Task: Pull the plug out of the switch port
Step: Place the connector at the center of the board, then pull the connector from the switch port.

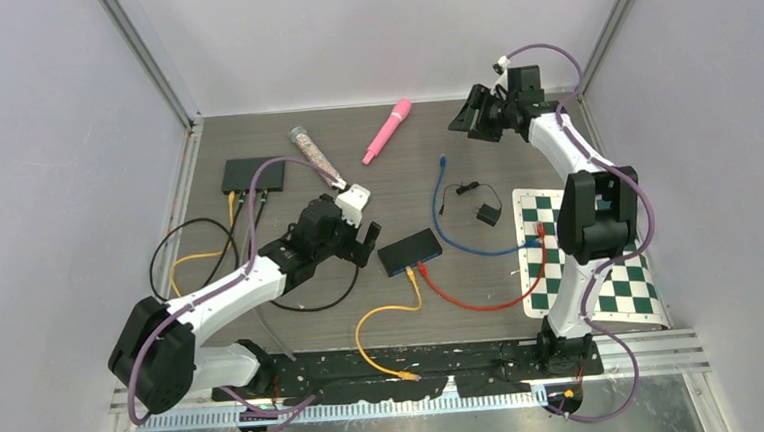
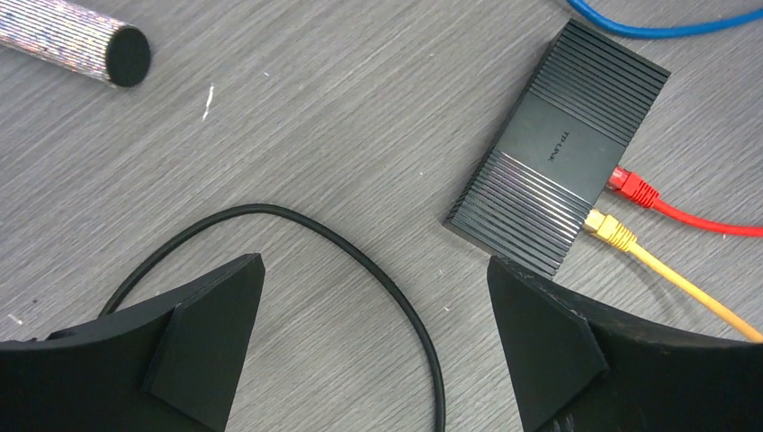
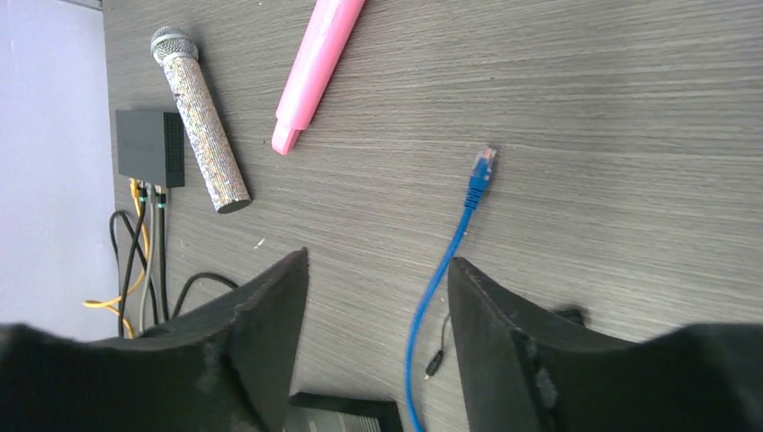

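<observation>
A black switch [image 1: 409, 251] lies at the table's middle, with a red plug [image 2: 632, 186] and a yellow plug [image 2: 610, 229] both seated in ports on its near side. In the left wrist view the switch [image 2: 558, 148] sits ahead and to the right. My left gripper [image 1: 368, 245] is open and empty, just left of the switch, over a black cable loop [image 2: 360, 261]; it also shows in the left wrist view [image 2: 375, 270]. My right gripper [image 1: 462, 121] is open and empty, raised at the back right, and shows in the right wrist view [image 3: 378, 261].
A blue cable [image 1: 460, 241] lies loose, its plug [image 3: 484, 162] free on the table. A second switch [image 1: 253, 175] with cables sits back left. A glitter microphone [image 1: 316, 158], a pink microphone [image 1: 387, 131], a black adapter [image 1: 487, 213] and a checkerboard mat [image 1: 601, 253] lie around.
</observation>
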You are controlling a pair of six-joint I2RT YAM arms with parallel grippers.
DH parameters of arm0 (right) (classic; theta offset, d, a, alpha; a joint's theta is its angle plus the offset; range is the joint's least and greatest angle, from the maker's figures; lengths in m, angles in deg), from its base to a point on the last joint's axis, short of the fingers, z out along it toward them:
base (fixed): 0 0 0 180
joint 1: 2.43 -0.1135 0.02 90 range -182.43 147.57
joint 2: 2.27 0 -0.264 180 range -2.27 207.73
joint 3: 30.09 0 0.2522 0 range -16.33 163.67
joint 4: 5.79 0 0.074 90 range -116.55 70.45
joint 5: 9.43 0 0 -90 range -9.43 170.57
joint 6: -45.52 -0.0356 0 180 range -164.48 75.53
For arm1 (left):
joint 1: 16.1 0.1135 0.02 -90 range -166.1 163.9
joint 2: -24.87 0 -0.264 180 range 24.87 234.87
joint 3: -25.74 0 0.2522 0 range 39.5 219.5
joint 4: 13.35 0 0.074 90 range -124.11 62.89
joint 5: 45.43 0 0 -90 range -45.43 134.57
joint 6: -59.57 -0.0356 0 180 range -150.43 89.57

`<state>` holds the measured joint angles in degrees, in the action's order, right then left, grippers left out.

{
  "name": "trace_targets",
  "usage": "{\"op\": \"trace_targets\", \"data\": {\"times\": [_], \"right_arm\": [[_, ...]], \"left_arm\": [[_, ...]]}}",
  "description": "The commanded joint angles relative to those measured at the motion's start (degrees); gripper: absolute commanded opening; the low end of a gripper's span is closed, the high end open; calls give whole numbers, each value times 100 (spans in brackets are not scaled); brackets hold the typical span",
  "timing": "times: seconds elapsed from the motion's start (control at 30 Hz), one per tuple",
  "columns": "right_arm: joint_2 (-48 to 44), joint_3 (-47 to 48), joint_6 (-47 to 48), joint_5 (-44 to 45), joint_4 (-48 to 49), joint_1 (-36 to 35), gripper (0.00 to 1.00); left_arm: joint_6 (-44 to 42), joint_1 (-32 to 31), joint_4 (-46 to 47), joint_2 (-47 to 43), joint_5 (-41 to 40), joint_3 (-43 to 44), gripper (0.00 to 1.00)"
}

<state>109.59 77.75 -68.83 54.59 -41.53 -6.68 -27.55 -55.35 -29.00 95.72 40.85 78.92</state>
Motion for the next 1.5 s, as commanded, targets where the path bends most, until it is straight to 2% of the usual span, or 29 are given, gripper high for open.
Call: {"op": "trace_targets", "data": {"times": [0.0,0.2,0.27,0.3,0.4,0.53,0.67,0.77,0.9,0.97,1.07,1.23,1.47], "right_arm": [[-964,-307,97,-164,80,166,66],[-2369,-1852,-104,-43,468,188,69],[-3148,-2674,-263,253,709,219,69],[-3707,-3299,-412,335,982,243,70],[-4784,-4296,-692,508,1336,427,77],[-5724,-4938,-760,715,607,591,78],[-6524,-5573,-885,688,459,609,78],[-6577,-5922,-1071,70,601,612,78],[-6354,-6364,-1527,-1115,1583,475,78],[-6073,-6390,-1577,-1171,1788,99,78],[-5497,-6184,-1326,-973,1451,-405,77],[-4848,-6320,-1523,-1119,1942,-699,77],[-4290,-6306,-1538,-1115,2113,-1139,77]], "left_arm": [[-269,13,-121,259,278,343,99],[-535,5,-250,754,549,680,99],[-570,-2,-384,901,553,825,100],[-588,-12,-412,950,562,857,100],[-632,-44,-337,1046,599,866,99],[-736,-50,-252,1182,733,892,100],[-894,-76,-328,1352,795,1005,100],[-999,-107,-356,1479,736,1067,100],[-1194,-168,-343,1623,704,1131,100],[-1271,-228,-363,1778,723,1204,99],[-1386,-386,-494,1915,544,1332,100],[-1462,-591,-440,2030,842,1342,100],[-1680,-712,-590,2256,1147,1432,100]]}}
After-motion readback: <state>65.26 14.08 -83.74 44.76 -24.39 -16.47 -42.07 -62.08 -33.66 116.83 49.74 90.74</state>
